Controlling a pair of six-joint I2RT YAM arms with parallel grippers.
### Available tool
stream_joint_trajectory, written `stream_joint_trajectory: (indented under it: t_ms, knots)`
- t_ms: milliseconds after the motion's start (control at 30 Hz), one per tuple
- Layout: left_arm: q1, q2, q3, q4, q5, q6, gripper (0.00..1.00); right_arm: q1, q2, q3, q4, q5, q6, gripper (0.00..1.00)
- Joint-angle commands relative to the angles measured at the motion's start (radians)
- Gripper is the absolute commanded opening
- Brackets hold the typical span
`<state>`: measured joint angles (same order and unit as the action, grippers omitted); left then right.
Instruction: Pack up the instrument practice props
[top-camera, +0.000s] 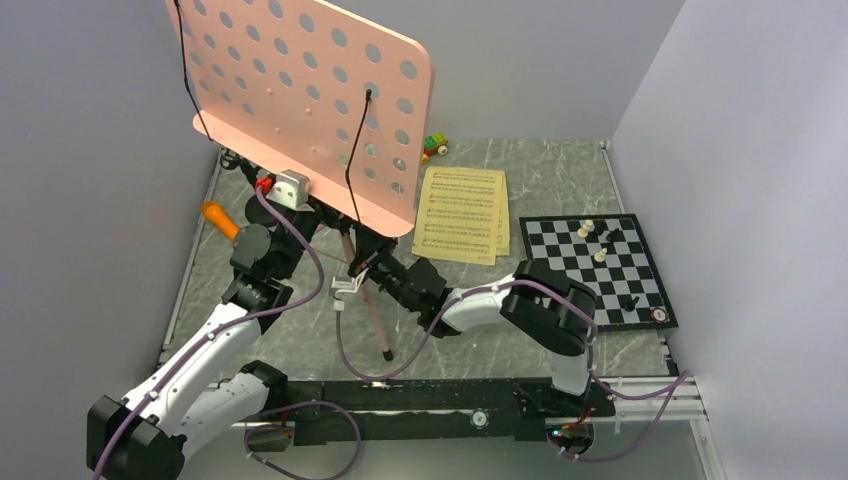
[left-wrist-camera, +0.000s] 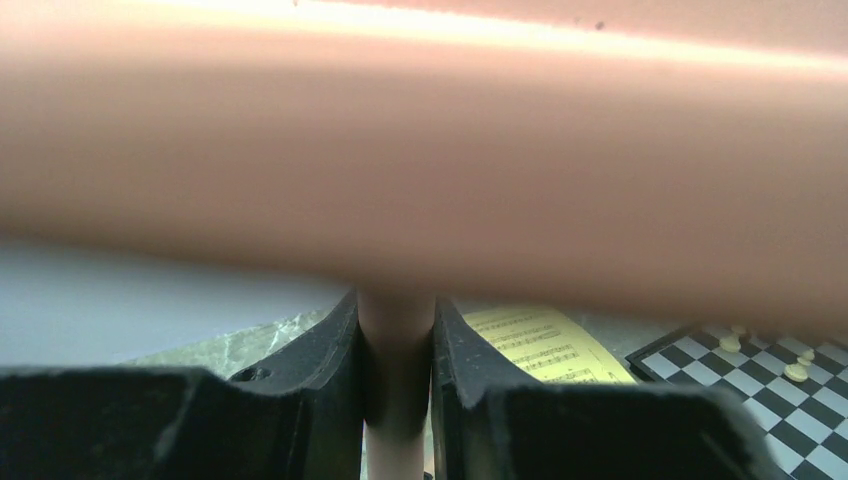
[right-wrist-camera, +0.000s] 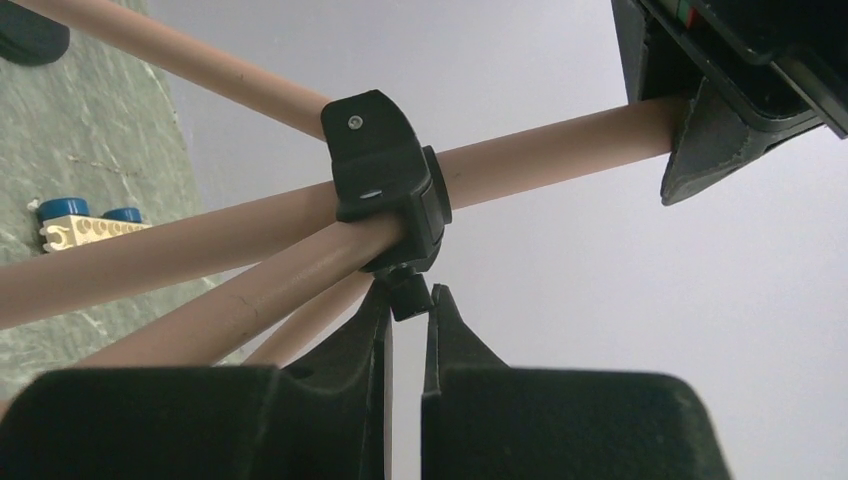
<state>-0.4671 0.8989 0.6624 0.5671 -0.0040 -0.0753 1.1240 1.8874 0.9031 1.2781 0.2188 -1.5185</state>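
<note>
The tall pink perforated music stand (top-camera: 300, 90) stands tilted at the back left, its legs spreading down to the table. My left gripper (top-camera: 318, 212) is shut on its pink pole (left-wrist-camera: 397, 380) just under the desk (left-wrist-camera: 420, 150). My right gripper (top-camera: 372, 268) is shut on the small black knob (right-wrist-camera: 408, 298) of the black leg collar (right-wrist-camera: 385, 180). The left gripper also shows in the right wrist view (right-wrist-camera: 715, 120), clamped on the pole. An orange toy microphone (top-camera: 220, 220) lies at the left. Yellow sheet-music pages (top-camera: 462, 215) lie mid-table. I see a black mic stand behind my left arm.
A black-and-white chessboard (top-camera: 595, 268) with pieces lies at the right. A block toy car (top-camera: 433, 146) sits at the back, and another one (right-wrist-camera: 85, 225) lies beyond the stand's legs. Walls close in on the left, back and right.
</note>
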Motion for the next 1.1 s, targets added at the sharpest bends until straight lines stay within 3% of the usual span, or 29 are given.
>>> stream_joint_trajectory:
  t_ms: [0,133,233,367,600,800,933,1067]
  knots:
    - [-0.022,0.044,-0.006,-0.168,0.059,-0.036,0.0,0.073,-0.067,0.006,0.193,0.107,0.054,0.18]
    - [-0.024,0.04,0.0,-0.177,0.043,-0.021,0.0,0.104,-0.176,-0.057,0.084,0.269,0.257,0.5]
    - [-0.021,0.038,0.002,-0.178,0.037,-0.019,0.0,0.131,-0.25,-0.126,0.026,0.34,0.395,0.61]
    - [-0.019,0.044,0.005,-0.177,0.028,-0.026,0.0,0.162,-0.33,-0.206,-0.041,0.417,0.551,0.67]
    - [-0.02,0.05,0.005,-0.146,0.007,-0.048,0.0,0.159,-0.479,-0.29,-0.351,0.459,1.028,0.67]
    - [-0.02,0.049,0.008,-0.131,0.007,-0.056,0.0,0.054,-0.579,-0.243,-0.695,0.272,1.586,0.69]
    - [-0.02,0.026,-0.009,-0.107,0.007,-0.054,0.0,-0.165,-0.621,-0.11,-0.938,-0.08,1.968,0.71]
    - [-0.02,0.009,-0.02,-0.1,0.007,-0.051,0.0,-0.303,-0.579,0.041,-1.033,-0.362,2.16,0.7]
